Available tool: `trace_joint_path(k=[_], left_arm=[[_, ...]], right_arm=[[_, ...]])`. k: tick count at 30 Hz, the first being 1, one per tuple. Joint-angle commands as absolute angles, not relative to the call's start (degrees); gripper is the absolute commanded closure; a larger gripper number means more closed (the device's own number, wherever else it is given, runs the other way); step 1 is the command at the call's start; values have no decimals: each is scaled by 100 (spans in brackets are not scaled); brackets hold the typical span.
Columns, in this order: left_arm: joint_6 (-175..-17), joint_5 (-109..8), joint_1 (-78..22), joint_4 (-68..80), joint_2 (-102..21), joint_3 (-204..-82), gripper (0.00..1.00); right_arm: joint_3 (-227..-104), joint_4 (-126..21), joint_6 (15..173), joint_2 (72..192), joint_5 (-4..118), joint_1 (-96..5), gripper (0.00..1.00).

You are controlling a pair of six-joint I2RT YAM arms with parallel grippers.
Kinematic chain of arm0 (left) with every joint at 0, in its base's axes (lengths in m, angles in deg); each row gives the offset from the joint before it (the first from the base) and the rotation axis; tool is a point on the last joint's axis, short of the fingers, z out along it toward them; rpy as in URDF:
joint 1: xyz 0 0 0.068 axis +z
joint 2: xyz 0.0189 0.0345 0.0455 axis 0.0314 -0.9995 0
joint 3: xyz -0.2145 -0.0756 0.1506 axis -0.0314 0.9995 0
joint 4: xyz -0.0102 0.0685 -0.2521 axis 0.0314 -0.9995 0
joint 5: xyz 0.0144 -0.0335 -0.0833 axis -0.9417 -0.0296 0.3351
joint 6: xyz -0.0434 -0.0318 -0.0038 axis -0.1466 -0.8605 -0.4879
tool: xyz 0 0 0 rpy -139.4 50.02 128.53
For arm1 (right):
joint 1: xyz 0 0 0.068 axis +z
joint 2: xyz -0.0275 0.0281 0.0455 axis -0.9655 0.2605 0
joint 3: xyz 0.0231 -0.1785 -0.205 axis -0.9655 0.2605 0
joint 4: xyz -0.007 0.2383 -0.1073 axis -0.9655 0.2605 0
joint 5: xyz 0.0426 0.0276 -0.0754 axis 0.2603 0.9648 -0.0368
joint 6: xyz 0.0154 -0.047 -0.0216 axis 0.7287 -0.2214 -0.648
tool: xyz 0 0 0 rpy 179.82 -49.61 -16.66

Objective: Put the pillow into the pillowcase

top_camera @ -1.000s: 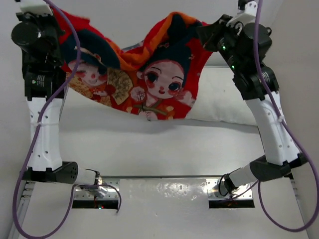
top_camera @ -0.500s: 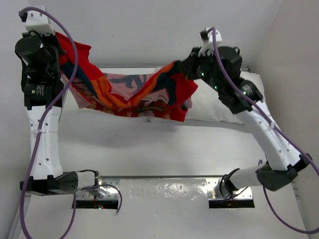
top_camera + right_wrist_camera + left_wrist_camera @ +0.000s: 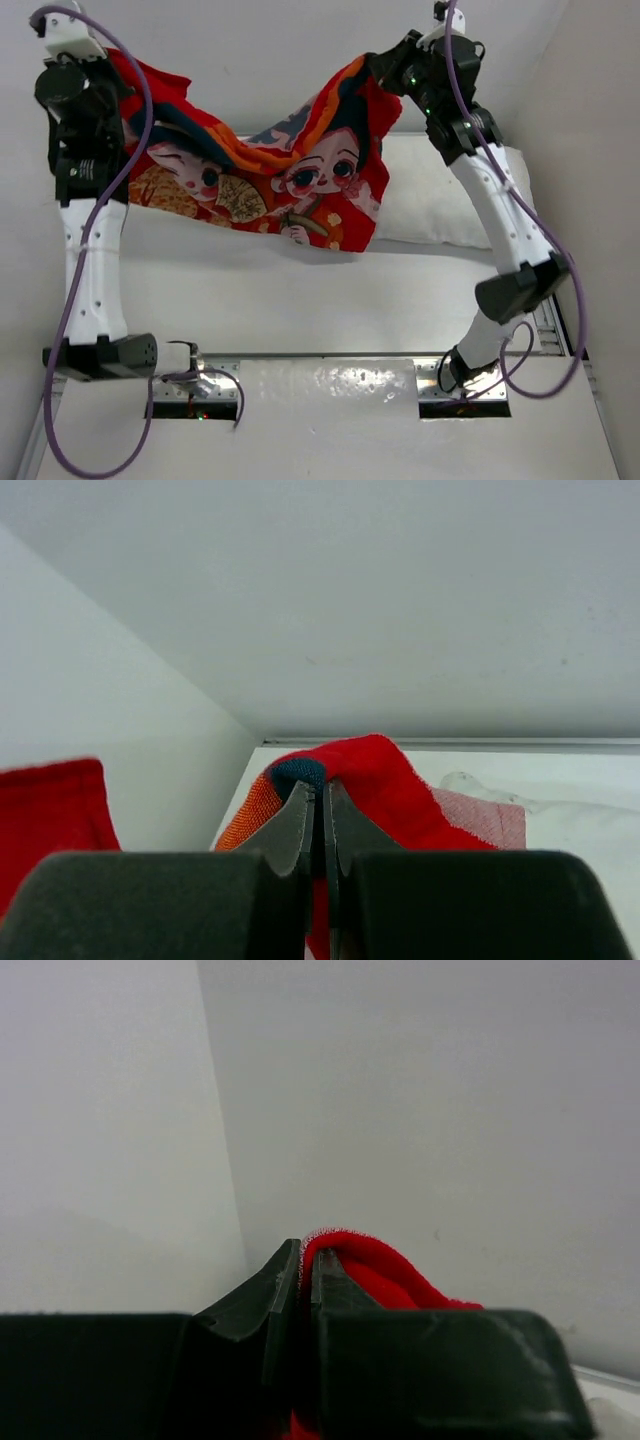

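Note:
The red-orange pillowcase (image 3: 270,180) with two cartoon children hangs in the air, stretched between both grippers, its printed side facing the camera and its lower edge sagging toward the table. My left gripper (image 3: 112,62) is shut on its upper left corner; red fabric (image 3: 375,1270) sticks out of the jaws. My right gripper (image 3: 372,66) is shut on its upper right corner, fabric (image 3: 385,775) pinched between the jaws. The white pillow (image 3: 440,200) lies flat on the table at the back right, partly behind the pillowcase, and shows in the right wrist view (image 3: 560,800).
White walls close in at the back and both sides. The white table (image 3: 300,290) runs from the arm bases to the back wall. Metal base plates (image 3: 330,385) sit at the near edge.
Both grippers have lowered the pillowcase slightly, and the printed faces show again instead of the pale reverse. The right arm has stretched back.

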State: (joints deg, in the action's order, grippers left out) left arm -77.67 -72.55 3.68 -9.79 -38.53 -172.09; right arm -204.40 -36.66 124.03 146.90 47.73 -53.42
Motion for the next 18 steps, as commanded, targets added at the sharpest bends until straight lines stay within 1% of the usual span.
trace_joint_path(k=[1,4,6,7,8,9,10,11,12,13,14,15,17,18], left_arm=[[-8158,-7217,514,-717,-4482,-17581,100],[-8255,-7147,584,-612,-4930,-17889,100],[-8307,-7164,620,-515,-5290,-18030,100],[-8343,-7217,655,-480,-5432,-18301,100],[-8343,-7243,672,-480,-5590,-18495,100],[-8569,-7278,707,-506,-5957,-18740,100],[-8641,-7314,786,-576,-6135,-19030,100],[-8825,-7314,839,-611,-6337,-19738,100],[-8896,-7323,874,-646,-6765,-20128,100],[-9045,-7270,970,-603,-6935,-20784,100],[-9116,-7192,1041,-498,-7067,-20791,100],[-9177,-7034,1111,-140,-7181,-21095,100],[-9231,-6840,1252,257,-7113,-21038,100],[-9222,-6770,1287,537,-6982,-20889,100]], right_arm=[[-21246,-4578,13387,15209,4940,-5661,100],[-21285,-5272,13878,15526,5063,-5828,100],[-21161,-6156,13985,15701,4993,-5838,100],[-21222,-6483,14012,15798,4845,-5811,100],[-21353,-6486,14012,15938,4756,-5803,100],[-21781,-6590,14003,16235,4686,-5785,100],[-22046,-6618,13968,16412,4459,-5759,100],[-22292,-6722,13933,16562,4343,-5758,100],[-22512,-6802,13907,16711,4264,-5750,100],[-22801,-7029,13828,16844,4124,-5741,100],[-22839,-7031,13784,16836,4036,-5741,100],[-22805,-7170,13644,16714,3956,-5724,100],[-22612,-7381,13459,16451,3929,-5723,100],[-22280,-7478,13371,16293,3999,-5697,100]])
